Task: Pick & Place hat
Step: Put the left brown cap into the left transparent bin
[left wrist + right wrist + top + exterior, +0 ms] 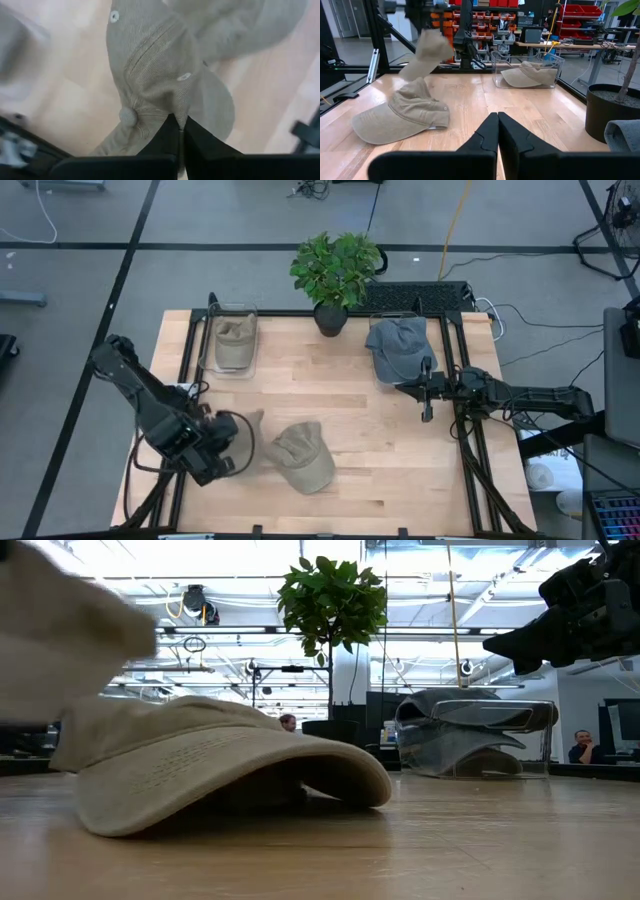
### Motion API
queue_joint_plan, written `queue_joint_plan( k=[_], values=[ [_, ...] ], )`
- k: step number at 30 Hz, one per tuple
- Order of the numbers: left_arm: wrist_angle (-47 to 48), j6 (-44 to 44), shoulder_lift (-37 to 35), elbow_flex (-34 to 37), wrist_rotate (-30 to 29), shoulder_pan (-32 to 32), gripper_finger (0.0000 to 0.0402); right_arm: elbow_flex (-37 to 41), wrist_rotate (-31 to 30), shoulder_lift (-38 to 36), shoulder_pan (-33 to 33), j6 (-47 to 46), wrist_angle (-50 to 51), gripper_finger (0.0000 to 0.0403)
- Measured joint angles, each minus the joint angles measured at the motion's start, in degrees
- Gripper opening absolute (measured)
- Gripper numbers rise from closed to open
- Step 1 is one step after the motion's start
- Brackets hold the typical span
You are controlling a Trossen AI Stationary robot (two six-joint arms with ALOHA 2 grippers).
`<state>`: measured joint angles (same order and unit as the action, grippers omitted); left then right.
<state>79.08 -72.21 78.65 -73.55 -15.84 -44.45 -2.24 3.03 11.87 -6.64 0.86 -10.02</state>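
Observation:
My left gripper (238, 442) (178, 120) is shut on a tan hat (155, 65) near the table's front left. The hat shows as a pale blur in the low view (60, 630) and hangs in the air in the right wrist view (427, 52). Beside it a second tan hat (305, 456) (220, 775) lies on the table on its brim and crown rim. My right gripper (427, 408) (497, 116) waits shut at the right side, level above the table. My left gripper pinches a fold of the hat's crown (172, 102) between its two fingers, close to the top button (127, 116). The fingers come from above, pointing steeply down. The hat hangs below them, clear of the table.
A clear bin (235, 340) at the far left holds another tan hat. A grey hat (400, 345) sits in a clear bin at the far right. A potted plant (335, 270) stands at the far edge between them. Bare wood lies in the table's middle.

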Motion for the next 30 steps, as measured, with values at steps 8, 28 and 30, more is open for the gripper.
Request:
queue_joint_plan(
  k=[8, 28, 30],
  values=[
    [11.0, 7.0, -0.2, -11.5, -11.1, 3.0, 0.0003, 0.0, 0.0, 0.0, 0.0, 0.0, 0.0, 0.0000],
    [-36.1, 63.6, -3.5, -15.5, -1.3, 28.6, 0.0004, 0.0, 0.0, 0.0, 0.0, 0.0, 0.0, 0.0000],
    [-43.6, 68.6, -3.5, -15.5, 8.0, 29.4, 0.0004, 0.0, 0.0, 0.0, 0.0, 0.0, 0.0, 0.0000]
  ],
)
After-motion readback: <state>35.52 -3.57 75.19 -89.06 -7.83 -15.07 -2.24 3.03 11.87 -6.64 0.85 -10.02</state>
